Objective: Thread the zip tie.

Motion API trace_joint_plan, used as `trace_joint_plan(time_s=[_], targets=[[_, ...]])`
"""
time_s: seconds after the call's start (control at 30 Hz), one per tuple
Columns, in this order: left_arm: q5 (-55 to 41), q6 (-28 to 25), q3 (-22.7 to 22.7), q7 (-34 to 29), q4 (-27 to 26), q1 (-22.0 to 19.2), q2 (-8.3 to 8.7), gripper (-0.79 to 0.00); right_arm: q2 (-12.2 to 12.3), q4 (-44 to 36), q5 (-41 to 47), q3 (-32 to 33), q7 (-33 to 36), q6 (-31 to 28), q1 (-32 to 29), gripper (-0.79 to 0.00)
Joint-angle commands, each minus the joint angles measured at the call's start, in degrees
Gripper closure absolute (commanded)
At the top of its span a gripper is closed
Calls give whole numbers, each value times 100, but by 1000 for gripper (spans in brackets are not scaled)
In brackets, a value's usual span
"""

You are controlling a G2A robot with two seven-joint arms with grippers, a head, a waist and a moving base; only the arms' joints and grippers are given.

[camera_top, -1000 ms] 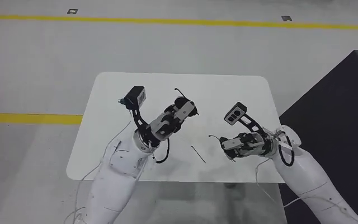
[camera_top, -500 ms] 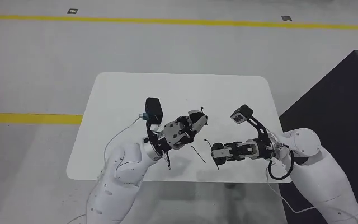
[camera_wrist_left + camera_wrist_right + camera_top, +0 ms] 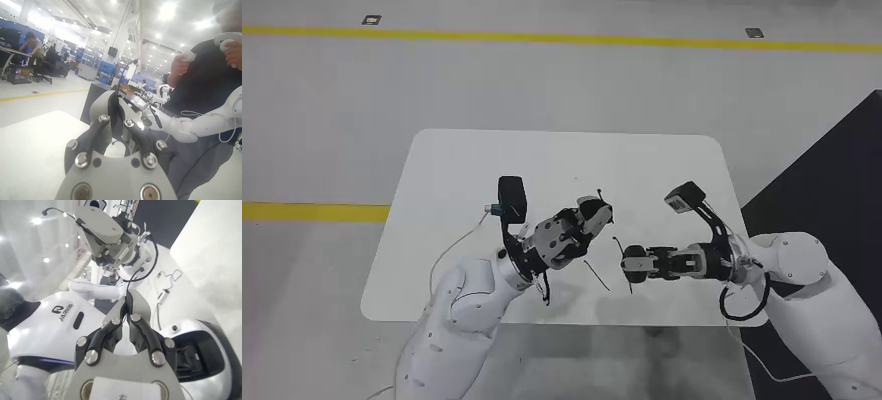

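Observation:
My left gripper (image 3: 594, 213) is above the middle of the white table (image 3: 442, 190), shut on a thin black zip tie (image 3: 600, 196) that stands up from its fingers (image 3: 121, 75), its small head (image 3: 135, 61) on top. My right gripper (image 3: 631, 265) faces it from the right and a little nearer the front edge, shut on a second black zip tie (image 3: 132, 277) whose free end (image 3: 616, 243) points toward the left gripper. The two ties are apart. In the right wrist view the left gripper (image 3: 81, 220) shows beyond the right gripper (image 3: 127, 295).
A third black zip tie (image 3: 597, 275) lies flat on the table between and just in front of the two grippers. The table's front edge (image 3: 572, 322) is close below them. A dark panel (image 3: 832, 160) stands to the right of the table.
The left arm came down a little and its gripper turned with its tie. The right gripper moved left toward it and its wrist turned. Over the last half second both shifted only slightly.

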Motion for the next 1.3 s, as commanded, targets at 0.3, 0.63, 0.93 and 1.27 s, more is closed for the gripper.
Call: trace_joint_plan(time_s=[0.3,0.63,0.93,1.27], targets=[[422,83,63,-203,-14,62,57,0,110,-643,-656,513,427,-282,-330,0],[232,69,116,-393,-31,128,105,0,167,-704,-784,852,423,-380,-517,0],[97,33,246,-580,-52,105,136,0,175,-755,-992,796,281,-370,-481,0],[152,161,427,-571,7,-37,138,0,179,-789,-1152,722,248,-352,-475,0]])
